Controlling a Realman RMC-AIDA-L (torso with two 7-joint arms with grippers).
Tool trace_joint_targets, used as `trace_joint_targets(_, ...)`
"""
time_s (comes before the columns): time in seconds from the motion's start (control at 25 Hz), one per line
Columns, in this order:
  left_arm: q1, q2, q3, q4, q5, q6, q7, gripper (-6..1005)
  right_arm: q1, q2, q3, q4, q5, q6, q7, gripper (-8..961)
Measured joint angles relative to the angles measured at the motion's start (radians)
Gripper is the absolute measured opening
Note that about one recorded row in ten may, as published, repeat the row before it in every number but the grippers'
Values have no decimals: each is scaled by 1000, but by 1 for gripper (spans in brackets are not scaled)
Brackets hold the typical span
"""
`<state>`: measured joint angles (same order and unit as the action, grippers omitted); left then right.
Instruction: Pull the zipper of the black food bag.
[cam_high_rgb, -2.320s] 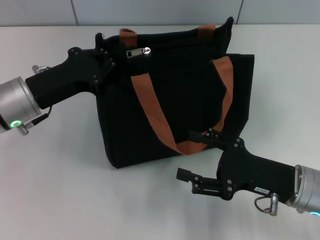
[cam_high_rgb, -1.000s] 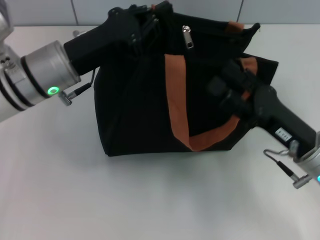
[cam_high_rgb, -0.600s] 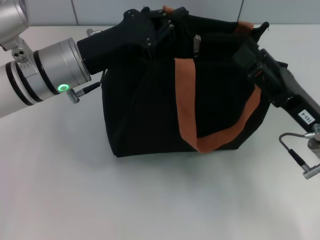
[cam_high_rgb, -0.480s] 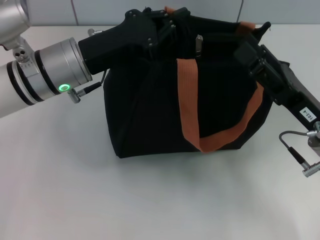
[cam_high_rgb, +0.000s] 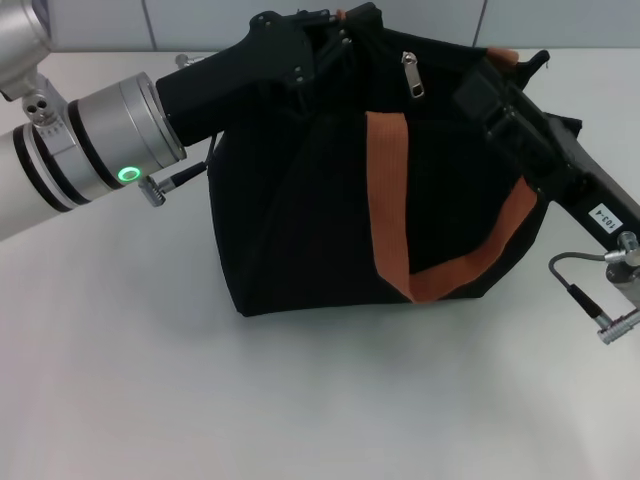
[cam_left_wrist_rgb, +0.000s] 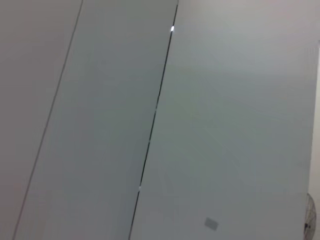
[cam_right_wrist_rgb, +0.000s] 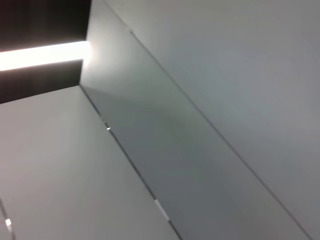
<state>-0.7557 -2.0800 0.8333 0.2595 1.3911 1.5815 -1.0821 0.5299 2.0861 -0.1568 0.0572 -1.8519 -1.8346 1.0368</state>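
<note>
The black food bag stands mid-table in the head view, with an orange-brown strap handle hanging down its front. The silver zipper pull lies on the bag's top edge, right of centre. My left gripper is at the bag's top left corner, shut on the fabric, which draws into taut folds toward it. My right gripper reaches in from the right and rests against the top right edge, a short way right of the zipper pull. Both wrist views show pale wall panels, the right one also a bright light strip and a dark area.
The white table spreads out in front of the bag and to both sides. A grey panelled wall runs behind it. A cable loop hangs from my right wrist beside the bag's right side.
My right gripper has climbed from the bag's front face to its top right edge. The bag top and zipper pull have shifted a little to the right. The left gripper has moved up and to the right.
</note>
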Motion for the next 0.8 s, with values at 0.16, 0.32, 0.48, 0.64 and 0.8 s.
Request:
trace_joint_targets(0.16,-2,0,0,-9,0,29,3,41,-1,3,24,3,7,27,2,744)
trace_joint_targets(0.32,-5,0,0,-12,-4,41,3,43,-3,3,41,23,10,41,25,586)
trace_joint_targets(0.48,-17,0,-1,-30,-4,41,5,44,11,1,32,20,4,55,105,495)
trace_joint_targets(0.64,-27,0,-5,-36,-5,35,8,45,24,1,28,17,-2,60,148,451)
trace_joint_targets(0.8,-29,0,-6,-36,-5,33,11,47,35,0,25,16,-3,66,148,453)
